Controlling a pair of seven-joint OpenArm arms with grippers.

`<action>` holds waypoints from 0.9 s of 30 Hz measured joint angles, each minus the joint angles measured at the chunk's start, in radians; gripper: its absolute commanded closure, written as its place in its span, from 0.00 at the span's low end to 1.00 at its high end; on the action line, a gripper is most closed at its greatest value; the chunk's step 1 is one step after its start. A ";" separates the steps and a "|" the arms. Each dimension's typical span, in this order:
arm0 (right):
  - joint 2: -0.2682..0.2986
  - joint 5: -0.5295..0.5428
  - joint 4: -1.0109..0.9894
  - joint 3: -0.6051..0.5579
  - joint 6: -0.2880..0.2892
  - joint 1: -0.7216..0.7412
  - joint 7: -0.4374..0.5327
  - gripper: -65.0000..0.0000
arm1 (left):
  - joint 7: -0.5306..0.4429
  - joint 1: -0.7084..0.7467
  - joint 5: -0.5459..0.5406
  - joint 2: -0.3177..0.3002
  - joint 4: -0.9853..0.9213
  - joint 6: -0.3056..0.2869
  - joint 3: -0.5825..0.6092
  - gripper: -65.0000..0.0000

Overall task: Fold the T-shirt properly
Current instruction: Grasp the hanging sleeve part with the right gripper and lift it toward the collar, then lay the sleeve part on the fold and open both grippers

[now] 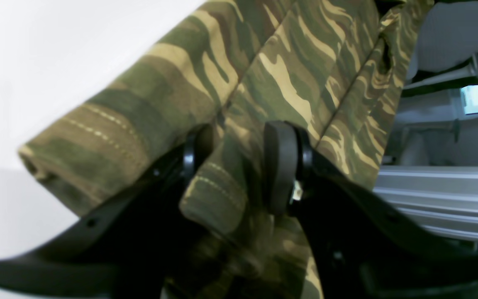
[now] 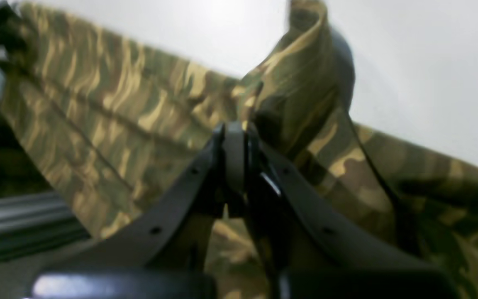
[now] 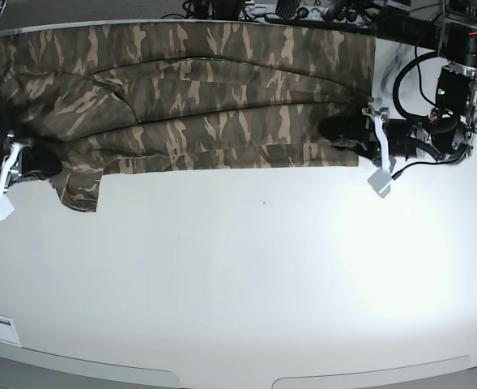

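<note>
T-shirt: the camouflage-print cloth T-shirt [image 3: 189, 105] in olive, brown and tan lies stretched as a long band across the 12 o'clock edge of the white tabletop [image 3: 246, 275] in the base view, folded lengthwise in overlapping layers, one sleeve flap hanging at 9 o'clock.
Left gripper: the black left gripper [image 1: 239, 166], at 3 o'clock in the base view, has its fingers [image 1: 278, 166] apart with a stitched hem fold lying between them; no firm pinch shows.
Right gripper: the black right gripper [image 2: 235, 155], at 9 o'clock, has its fingers together, clamped on a bunched ridge of the T-shirt.
Risk: with only one end truly pinched, any lift or pull could drag the band askew and spill the layers.
Risk two: the bunched grab may take too few layers, leaving the lower ones behind.
</note>
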 measured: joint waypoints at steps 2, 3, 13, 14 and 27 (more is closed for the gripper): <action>0.014 0.007 0.053 0.000 -0.001 -0.040 0.001 1.00 | 0.000 0.000 0.000 0.000 0.000 0.000 0.000 0.63; 0.017 0.008 0.073 0.000 -0.002 -0.058 0.002 1.00 | 0.000 0.000 0.000 0.000 0.000 0.000 0.000 0.63; 0.044 0.008 0.173 0.000 -0.001 -0.163 0.000 1.00 | 0.000 -0.001 0.000 0.000 0.000 0.000 0.000 0.63; 0.047 0.008 0.174 0.000 -0.002 -0.172 0.001 1.00 | 0.000 0.000 0.000 0.000 0.000 0.000 0.000 0.63; 0.122 0.008 0.298 0.000 -0.001 -0.296 0.004 1.00 | 0.000 -0.001 0.000 0.000 0.000 0.000 0.000 0.63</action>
